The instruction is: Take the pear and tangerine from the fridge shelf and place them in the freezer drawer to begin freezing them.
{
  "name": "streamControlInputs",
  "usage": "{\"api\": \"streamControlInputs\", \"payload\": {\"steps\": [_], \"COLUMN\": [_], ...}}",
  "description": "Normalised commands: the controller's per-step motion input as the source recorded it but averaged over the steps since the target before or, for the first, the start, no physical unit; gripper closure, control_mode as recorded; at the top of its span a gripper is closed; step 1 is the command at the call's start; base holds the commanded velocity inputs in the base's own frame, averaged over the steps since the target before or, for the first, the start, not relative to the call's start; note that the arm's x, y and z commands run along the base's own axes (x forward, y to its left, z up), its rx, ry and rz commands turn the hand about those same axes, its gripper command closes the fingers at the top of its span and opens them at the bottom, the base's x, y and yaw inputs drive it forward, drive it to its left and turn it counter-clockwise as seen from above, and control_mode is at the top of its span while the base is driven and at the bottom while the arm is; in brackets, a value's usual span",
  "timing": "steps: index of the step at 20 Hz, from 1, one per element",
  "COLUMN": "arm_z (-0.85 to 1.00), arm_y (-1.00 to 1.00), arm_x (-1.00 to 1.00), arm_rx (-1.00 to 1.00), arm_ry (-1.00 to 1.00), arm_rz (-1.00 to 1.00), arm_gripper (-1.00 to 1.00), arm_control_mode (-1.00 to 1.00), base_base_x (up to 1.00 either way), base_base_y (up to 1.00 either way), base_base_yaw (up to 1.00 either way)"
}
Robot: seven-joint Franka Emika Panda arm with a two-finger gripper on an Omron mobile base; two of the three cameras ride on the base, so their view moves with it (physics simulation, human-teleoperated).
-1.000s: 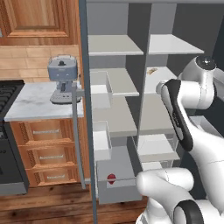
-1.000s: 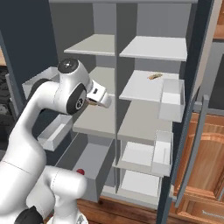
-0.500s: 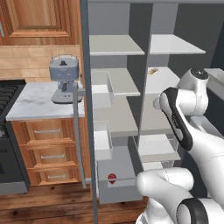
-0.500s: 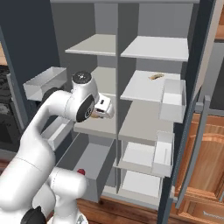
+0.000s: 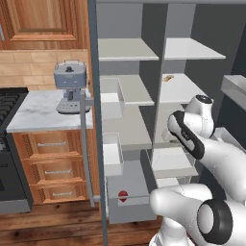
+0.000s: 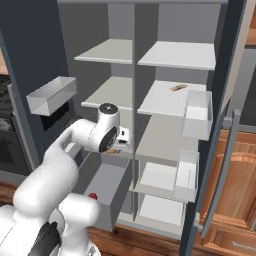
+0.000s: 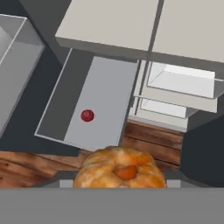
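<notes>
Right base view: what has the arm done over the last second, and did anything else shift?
The gripper, shut on the tangerine, has swung down from in front of the upper left shelves to above the open freezer drawer. The pear lies in the drawer as before; the tan scrap and the door bins have not moved.

pear: glossy red | tangerine: mottled, dimpled orange | freezer drawer: smooth matt grey
</notes>
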Motion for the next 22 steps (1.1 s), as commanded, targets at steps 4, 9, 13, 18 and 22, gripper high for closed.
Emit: {"api": "streamControlInputs", "payload": {"steps": [4, 9, 13, 18, 22], "arm_z": [-0.90, -0.72, -0.72, -0.73, -0.52], "arm_y": [0.34, 0.14, 0.00, 0.03, 0.01], "arm_x": [0.29, 0.28, 0.35, 0.38, 0.42], "arm_rx": [-0.09, -0.02, 0.00, 0.00, 0.00], "arm_ry": [0.21, 0.19, 0.10, 0.03, 0.00], "arm_rz": [0.20, 0.16, 0.21, 0.22, 0.22], "arm_gripper": [1.00, 1.00, 1.00, 1.00, 1.00], "arm_control_mode": [-1.00, -1.00, -1.00, -1.00, -1.00], "base_base_x": [0.00, 0.00, 0.00, 0.00, 0.00], "base_base_y": [0.00, 0.00, 0.00, 0.00, 0.00], "base_base_yaw": [0.00, 0.00, 0.00, 0.00, 0.00]}}
